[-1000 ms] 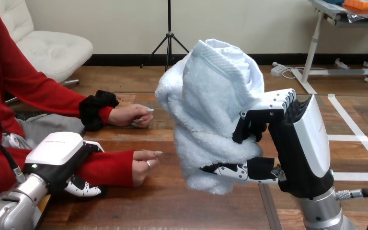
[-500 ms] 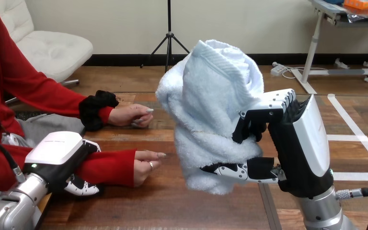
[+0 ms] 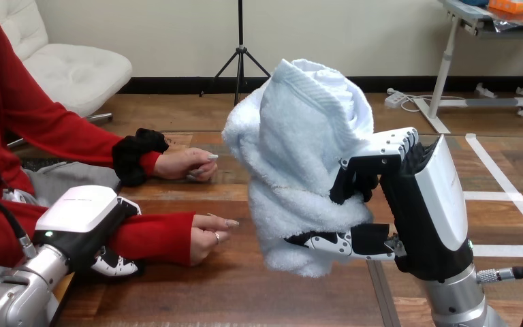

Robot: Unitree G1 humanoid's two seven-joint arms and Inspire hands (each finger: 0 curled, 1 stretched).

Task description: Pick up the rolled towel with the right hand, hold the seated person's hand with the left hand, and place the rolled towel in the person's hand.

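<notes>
Table (image 3: 245,293) | right hand (image 3: 425,201) fingers (image 3: 381,146) grasp rolled towel (image 3: 299,150) (aloft) | left hand (image 3: 85,218) clasps person's forearm (image 3: 153,235)

Right hand (image 3: 430,204) blk, white shell, silver forearm (image 3: 457,308)

The rolled towel (image 3: 299,157), clamped upright in the right hand (image 3: 419,204), bulks out to that hand's left and fills the way on that side. Just past the towel's left edge, a narrow strip of bare table (image 3: 242,286) separates it from the person's nearer hand (image 3: 206,237), which lies low on the wood with its fingers toward the towel. Beyond it, the person's farther hand (image 3: 185,163) rests on the table, apart from the towel. The left hand (image 3: 85,214) is clasped on the nearer forearm, behind the wrist. Under the towel the table lies bare.
</notes>
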